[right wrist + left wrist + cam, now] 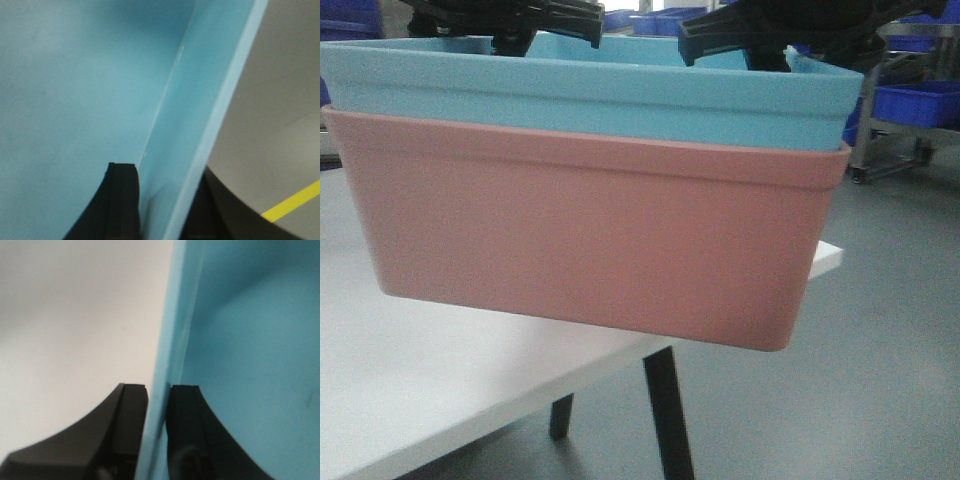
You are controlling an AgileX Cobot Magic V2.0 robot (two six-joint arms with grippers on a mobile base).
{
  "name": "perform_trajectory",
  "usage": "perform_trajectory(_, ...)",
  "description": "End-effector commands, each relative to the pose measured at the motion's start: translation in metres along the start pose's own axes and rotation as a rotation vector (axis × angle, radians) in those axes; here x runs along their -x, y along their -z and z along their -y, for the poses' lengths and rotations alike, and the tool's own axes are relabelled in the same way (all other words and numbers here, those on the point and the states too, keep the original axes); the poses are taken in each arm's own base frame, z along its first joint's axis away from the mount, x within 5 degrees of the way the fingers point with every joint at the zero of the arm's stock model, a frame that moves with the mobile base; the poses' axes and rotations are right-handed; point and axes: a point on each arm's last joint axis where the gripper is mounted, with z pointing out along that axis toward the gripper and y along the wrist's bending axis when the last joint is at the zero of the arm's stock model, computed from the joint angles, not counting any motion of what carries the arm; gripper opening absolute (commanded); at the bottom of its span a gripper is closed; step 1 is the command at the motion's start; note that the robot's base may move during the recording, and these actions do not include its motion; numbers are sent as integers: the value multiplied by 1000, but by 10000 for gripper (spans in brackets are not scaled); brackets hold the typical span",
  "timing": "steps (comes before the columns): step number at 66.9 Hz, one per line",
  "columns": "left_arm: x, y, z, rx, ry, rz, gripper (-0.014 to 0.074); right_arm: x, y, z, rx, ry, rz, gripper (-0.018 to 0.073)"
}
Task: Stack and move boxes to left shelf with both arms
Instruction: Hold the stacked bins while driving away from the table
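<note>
While the nested pair hangs close in front of the camera, both arms have a grip on it. The left hand [157,407] is pinched narrow on the side wall of the blue tub [590,95], one finger outside and one inside. The right hand [162,190] does the same on the opposite wall. The blue tub sits down inside the pink tub [580,235] with only its rim band showing above, so the stack is made.

And where is it? It's over the near corner of the white desk [430,400], its right end jutting past the edge above the grey floor [890,380]. By my reading it is lifted clear (any contact underneath is hidden). The left shelf shows in none of the views.

On to the carry. As far as the wrist views show, both grips are on blue plastic alone, so pink seems to ride on the nesting fit. I'd want smooth, level travel, with both hands moving together at one height and no spreading or squeezing, since thin walls may flex. The stack looks a touch lower at its right end, and levelling it before swinging left would help.

Contents: what shows of the blue tub's inside is bare, and pink holds only the blue one. Dark blue bins [920,100] sit on a rack behind and play no part here.
</note>
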Motion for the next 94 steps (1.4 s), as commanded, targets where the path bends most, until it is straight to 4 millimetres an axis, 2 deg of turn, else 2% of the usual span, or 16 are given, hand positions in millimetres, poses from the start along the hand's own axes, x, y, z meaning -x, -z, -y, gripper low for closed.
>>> perform_trajectory(1, 11, 40, 21, -240, 76, 132, -4, 22, 36, -19, 203, -70, 229, 55)
perform_trajectory(94, 11, 40, 21, -240, 76, 132, -4, 22, 36, -19, 203, -70, 229, 55)
